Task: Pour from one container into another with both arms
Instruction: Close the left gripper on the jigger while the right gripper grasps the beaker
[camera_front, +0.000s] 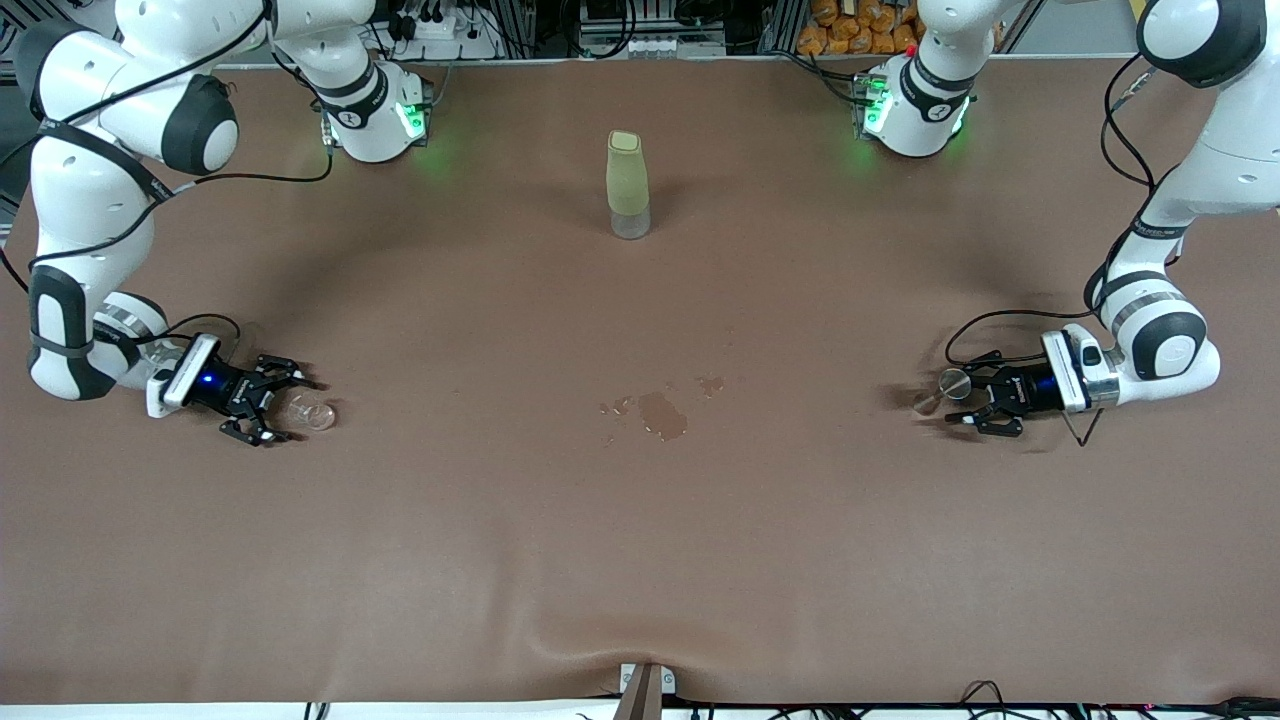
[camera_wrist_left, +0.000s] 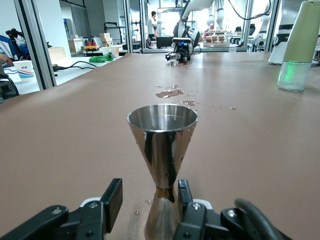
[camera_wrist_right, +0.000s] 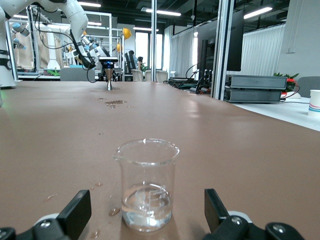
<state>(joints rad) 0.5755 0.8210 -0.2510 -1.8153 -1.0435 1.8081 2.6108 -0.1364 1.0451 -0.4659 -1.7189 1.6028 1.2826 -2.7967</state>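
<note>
At the right edge of the front view, low on the worktop (camera_front: 640, 560), the steel jigger (camera_front: 950, 385) stands upright between the narrowing fingers of the left tool (camera_front: 965, 400), which do not clearly grip its waist yet. At the left edge, the glass beaker (camera_front: 308, 411), holding a little clear liquid, stands between the wide-spread fingers of the right tool (camera_front: 268, 400), untouched. This looks like the grasping step: next, both tools must close firmly, lift, and meet over the wet patch (camera_front: 660, 412) at centre, below the green-sleeved bottle (camera_front: 628, 185).
</note>
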